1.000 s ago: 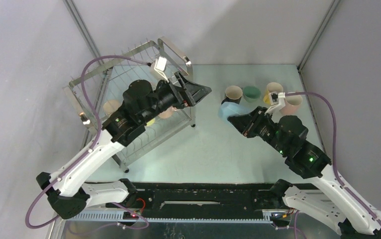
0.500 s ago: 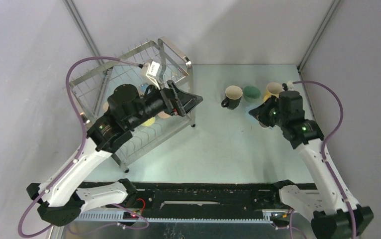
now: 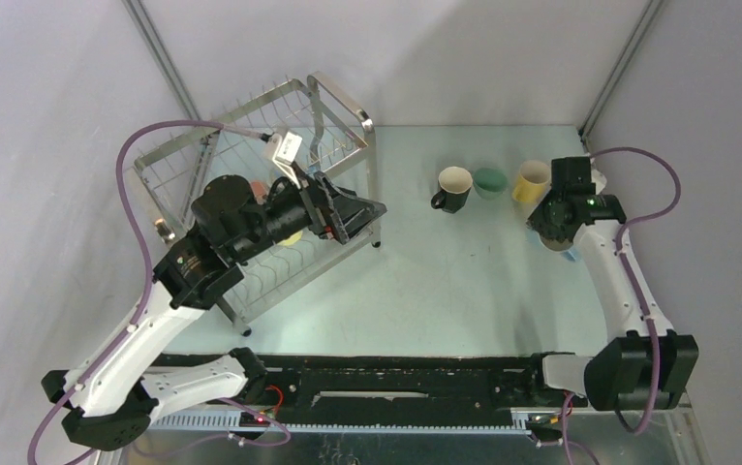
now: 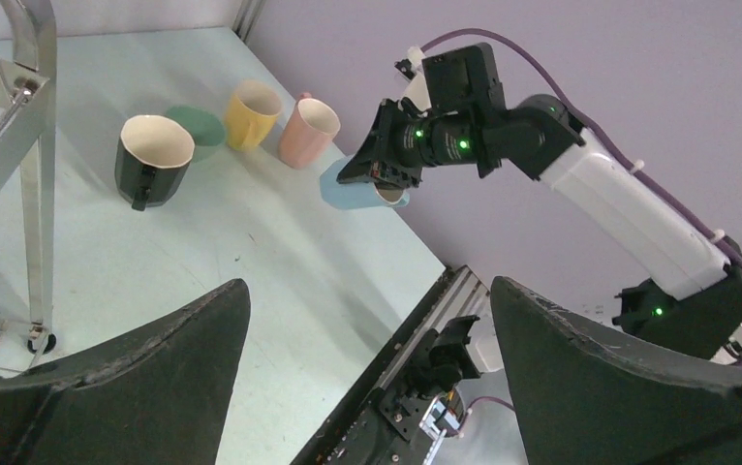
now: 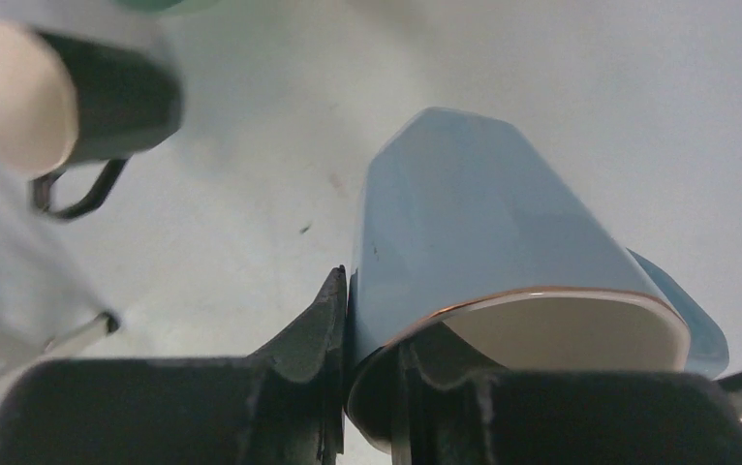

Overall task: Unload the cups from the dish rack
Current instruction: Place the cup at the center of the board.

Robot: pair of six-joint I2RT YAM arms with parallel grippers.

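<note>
Cups [image 4: 154, 160]: 4 on table [image 3: 425, 281], 1 held.

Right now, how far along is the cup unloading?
Done: the black cup, green cup, yellow cup and pink cup are on the table. In hand: the right gripper is clamped on the rim of the light blue cup. To do: at least an orange-red cup and a yellowish cup sit in the dish rack, the left gripper open beside it.
</note>
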